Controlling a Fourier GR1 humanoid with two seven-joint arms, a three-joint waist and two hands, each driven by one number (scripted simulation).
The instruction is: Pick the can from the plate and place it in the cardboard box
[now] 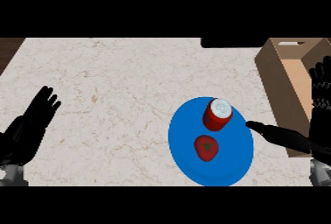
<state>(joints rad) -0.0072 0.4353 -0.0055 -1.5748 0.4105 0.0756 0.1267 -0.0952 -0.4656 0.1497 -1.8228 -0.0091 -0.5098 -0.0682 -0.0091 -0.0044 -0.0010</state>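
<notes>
Reaching open-fingered, right hand [294,138] points its thumb at the red can [218,114] near the blue plate's [187,153] far edge; left hand [29,127] rests open.

It looks like a kitchen: a marble-patterned counter [123,87] bears a blue plate [187,162] with a can [218,114] and a tomato [206,148].

A red can [218,114] and a tomato [206,148] sit on a blue plate [187,162] as the right robot hand [304,131] spreads open beside it, cardboard box [284,70] alongside.
</notes>
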